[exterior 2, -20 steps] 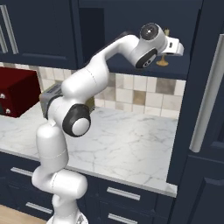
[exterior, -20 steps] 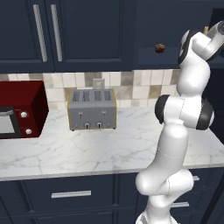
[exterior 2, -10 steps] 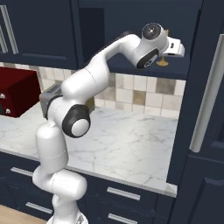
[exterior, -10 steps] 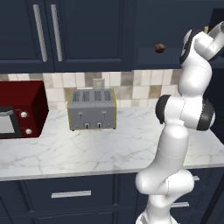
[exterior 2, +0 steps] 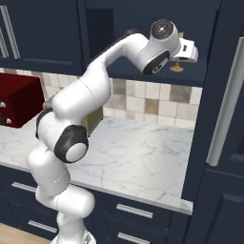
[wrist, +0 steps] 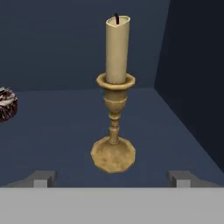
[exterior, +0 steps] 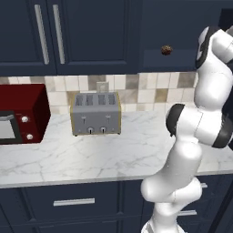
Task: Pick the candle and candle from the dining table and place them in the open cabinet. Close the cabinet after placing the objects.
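Looking through the left base view first, I saw the white arm rising at the right of the marble counter point(exterior: 91, 159) and bending up toward the navy wall cabinet point(exterior: 182, 41) above it. Left of the arm a grey toaster point(exterior: 95, 113) stood against the tiled backsplash, and a red microwave point(exterior: 20, 113) sat further left of the toaster. A small round dark thing point(exterior: 167, 49) rested on the cabinet shelf, just left of the arm's upper links.

From the right base view, the arm arched over the counter and its hand reached into the open cabinet. Just beyond the hand I could make out the brass base of the candle point(exterior 2: 177, 67) on the shelf. The door of a separate tall cabinet, with its long silver bar handle point(exterior 2: 224, 105), stood shut at the right.

Through the hand view, the tan taper in its brass holder stood upright on the cabinet floor, in the centre of the picture. The gripper point(wrist: 113, 178) sat in front of the candle's base with its fingertips point(wrist: 43, 178) spread wide, clear of the holder and holding nothing. The round dark thing lay at the left edge, well apart from the candle.
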Tool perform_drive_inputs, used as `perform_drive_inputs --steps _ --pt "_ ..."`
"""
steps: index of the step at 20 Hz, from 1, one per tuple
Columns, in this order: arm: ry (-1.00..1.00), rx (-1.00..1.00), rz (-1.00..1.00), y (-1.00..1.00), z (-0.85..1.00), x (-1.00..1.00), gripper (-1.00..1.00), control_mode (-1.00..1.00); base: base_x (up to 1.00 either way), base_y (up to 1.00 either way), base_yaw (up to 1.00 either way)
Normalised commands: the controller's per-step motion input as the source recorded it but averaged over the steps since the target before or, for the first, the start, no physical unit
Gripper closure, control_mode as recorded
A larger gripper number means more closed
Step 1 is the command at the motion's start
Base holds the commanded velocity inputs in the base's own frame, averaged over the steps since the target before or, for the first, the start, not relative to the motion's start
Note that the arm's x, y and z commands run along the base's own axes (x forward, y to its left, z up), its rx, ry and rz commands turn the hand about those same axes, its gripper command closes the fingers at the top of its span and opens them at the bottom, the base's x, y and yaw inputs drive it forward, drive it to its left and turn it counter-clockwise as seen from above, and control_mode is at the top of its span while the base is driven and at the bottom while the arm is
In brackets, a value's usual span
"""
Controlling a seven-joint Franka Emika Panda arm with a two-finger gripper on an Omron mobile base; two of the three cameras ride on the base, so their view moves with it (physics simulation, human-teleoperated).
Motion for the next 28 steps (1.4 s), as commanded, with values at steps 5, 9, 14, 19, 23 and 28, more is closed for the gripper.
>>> perform_drive_inputs --steps 5,9,14,19,23,28 --pt "-0.05 -0.05 0.0 0.82 -0.09 -0.97 -1.0 -1.0 0.0 0.0 0.0" --pt "0.0 -0.03 0.0 0.94 -0.19 -1.0 -1.0 -1.0 0.0 0.0 0.0" --pt "0.0 0.0 -0.02 0.89 -0.01 -1.0 -1.0 -1.0 0.0 0.0 0.0" --pt "0.02 0.0 -0.02 0.72 0.0 -0.99 -1.0 -1.0 0.0 0.0 0.0" --pt "0.08 0.03 -0.03 0.46 0.21 -0.9 -1.0 -1.0 0.0 0.0 0.0" --pt "0.18 0.1 -0.07 0.07 0.34 -0.75 -1.0 -1.0 0.0 0.0 0.0"
